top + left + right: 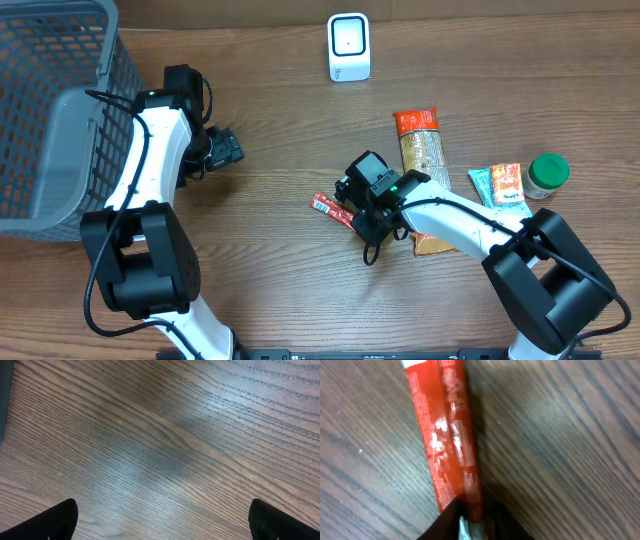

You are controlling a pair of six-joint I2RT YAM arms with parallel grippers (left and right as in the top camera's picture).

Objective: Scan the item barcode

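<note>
A long red snack packet [328, 207] lies on the wooden table near the middle. My right gripper [352, 215] is at its right end. In the right wrist view the packet [451, 435] runs up and away from the gripper [472, 522], whose dark fingers are pinched on its near, silvery end. A white scanner [349, 47] stands at the back centre, well away from the packet. My left gripper [228, 148] hovers near the basket, and its wrist view shows it open [162, 520] over bare wood. No barcode is readable.
A grey mesh basket [50, 120] fills the left side. To the right lie a tall orange and tan packet [423, 150], a teal and orange packet [503, 185] and a green-lidded jar [547, 175]. An orange packet [432, 243] lies under the right arm.
</note>
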